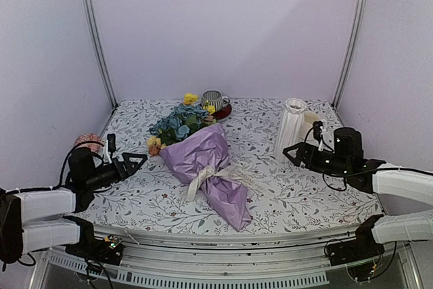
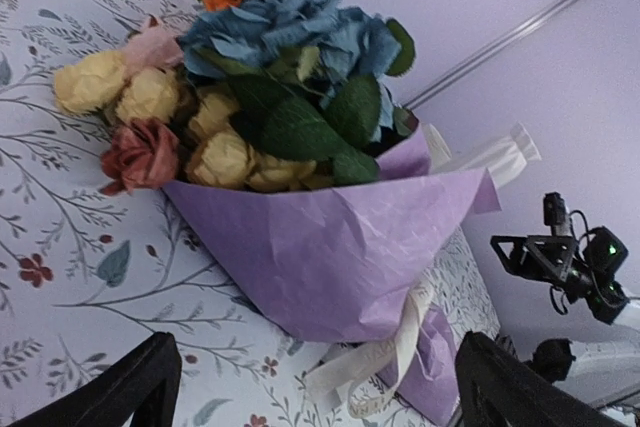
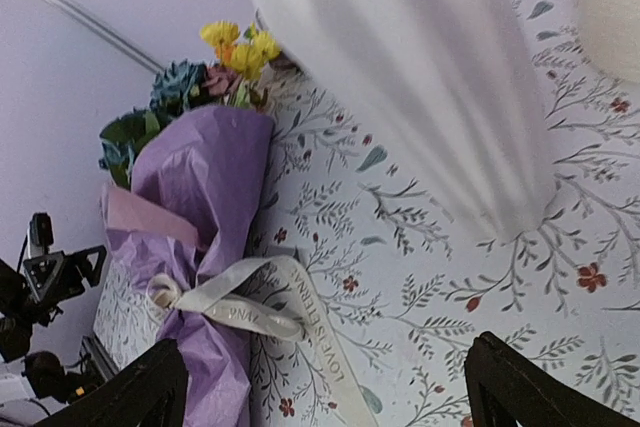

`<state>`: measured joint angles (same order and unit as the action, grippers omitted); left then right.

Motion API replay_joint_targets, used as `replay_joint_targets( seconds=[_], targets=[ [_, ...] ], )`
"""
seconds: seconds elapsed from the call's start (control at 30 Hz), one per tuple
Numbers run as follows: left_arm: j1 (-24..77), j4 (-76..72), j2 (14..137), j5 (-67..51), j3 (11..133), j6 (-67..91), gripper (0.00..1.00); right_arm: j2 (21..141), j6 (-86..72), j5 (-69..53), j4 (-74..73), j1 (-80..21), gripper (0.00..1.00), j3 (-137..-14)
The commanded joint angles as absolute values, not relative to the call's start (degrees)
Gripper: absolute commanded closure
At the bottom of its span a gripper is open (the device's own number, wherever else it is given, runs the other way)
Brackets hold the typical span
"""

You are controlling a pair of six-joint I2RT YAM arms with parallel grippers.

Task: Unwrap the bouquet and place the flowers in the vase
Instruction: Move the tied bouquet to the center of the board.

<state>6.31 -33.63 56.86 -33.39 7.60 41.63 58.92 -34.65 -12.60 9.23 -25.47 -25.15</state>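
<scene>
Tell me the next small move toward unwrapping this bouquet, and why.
Probably bring the right gripper down to the loose tail of the ribbon and pinch it. The bouquet lies fully wrapped with its bow tied, and that tail trails toward the right side. The right gripper and the left gripper are both open and clear of the paper, so nothing is held yet.

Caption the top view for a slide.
Wrapped bouquet lies on the table, vase upright to its right; left fingers and right fingers open, holding nothing.
</scene>
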Motion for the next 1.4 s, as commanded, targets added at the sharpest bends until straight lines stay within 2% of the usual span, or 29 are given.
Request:
replay_joint_targets(
  seconds=[0.0, 0.23, 0.73, 0.93, 1.23, 1.37],
  targets=[
    [13.69, -33.63, 55.01, -33.12, 6.3, 43.75, 0.02, 67.2, -33.8, -12.27, 10.35, -33.66, 0.01, -27.71],
    [22.66, -34.93, 57.81, -27.89, 7.36, 42.59, 0.02, 80.62, -34.54, -9.37, 15.34, -45.64, 0.01, -33.4],
    [26.89, -46.05, 85.7, -33.95, 18.85, 44.81, 0.02, 102.26, -37.99, -14.62, 20.09, -60.63, 0.01, -44.43],
    [26.81, -46.16, 93.1, -33.89, 25.58, 44.19, 0.03, 101.76, -36.84, -14.61, 19.84, -64.69, 0.01, -45.7],
    [23.54, -44.38, 100.78, -32.89, 35.76, 43.81, 0.04, 89.98, -38.16, 1.71, 14.6, -64.37, 0.01, -38.87],
    [20.83, -46.23, 102.52, -33.11, 36.21, 46.0, 0.04, 86.67, -40.05, 2.24, 14.06, -61.21, 0.01, -35.62]
  ],
)
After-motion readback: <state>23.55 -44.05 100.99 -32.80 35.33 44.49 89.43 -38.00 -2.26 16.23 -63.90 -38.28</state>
